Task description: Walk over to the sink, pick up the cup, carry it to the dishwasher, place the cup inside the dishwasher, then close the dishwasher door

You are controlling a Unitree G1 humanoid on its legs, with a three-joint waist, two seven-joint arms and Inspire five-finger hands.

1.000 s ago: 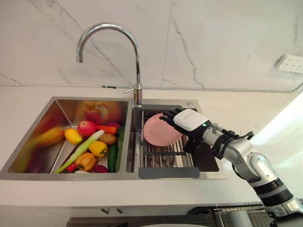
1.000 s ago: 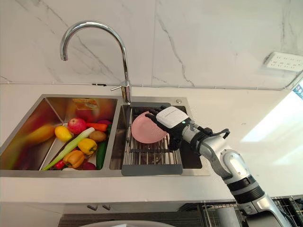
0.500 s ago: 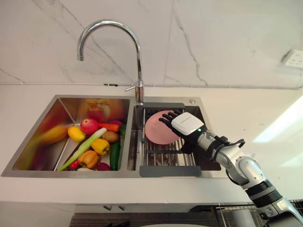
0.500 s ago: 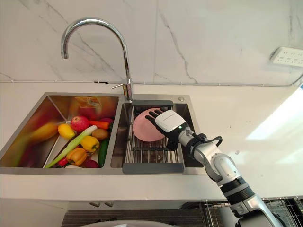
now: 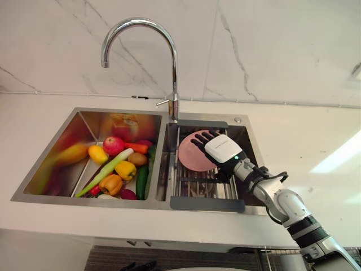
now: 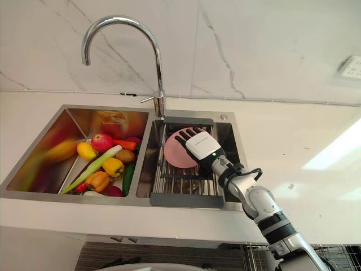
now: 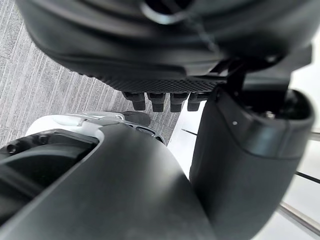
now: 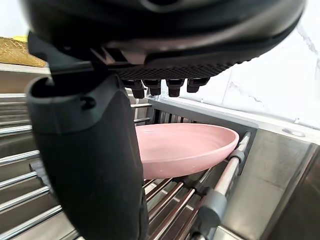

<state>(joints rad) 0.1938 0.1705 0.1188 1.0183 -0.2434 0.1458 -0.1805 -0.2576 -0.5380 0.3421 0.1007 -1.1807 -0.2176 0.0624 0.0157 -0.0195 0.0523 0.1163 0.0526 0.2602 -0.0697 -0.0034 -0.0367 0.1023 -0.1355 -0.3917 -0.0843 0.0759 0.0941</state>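
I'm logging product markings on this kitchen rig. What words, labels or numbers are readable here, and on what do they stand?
No text here can be read.
Right hand, white back cover: a faint line of print, too small to read.
Yellowish label on the back wall of the left basin: blurred, unreadable.
Pink dish: no print visible.

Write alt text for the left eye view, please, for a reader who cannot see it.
The robot's right hand, fingers straight, reaches over a pink plate resting on a wire rack in the right basin of a steel double sink. The left basin holds fruit and vegetables, and a curved tap rises behind against a marble wall.
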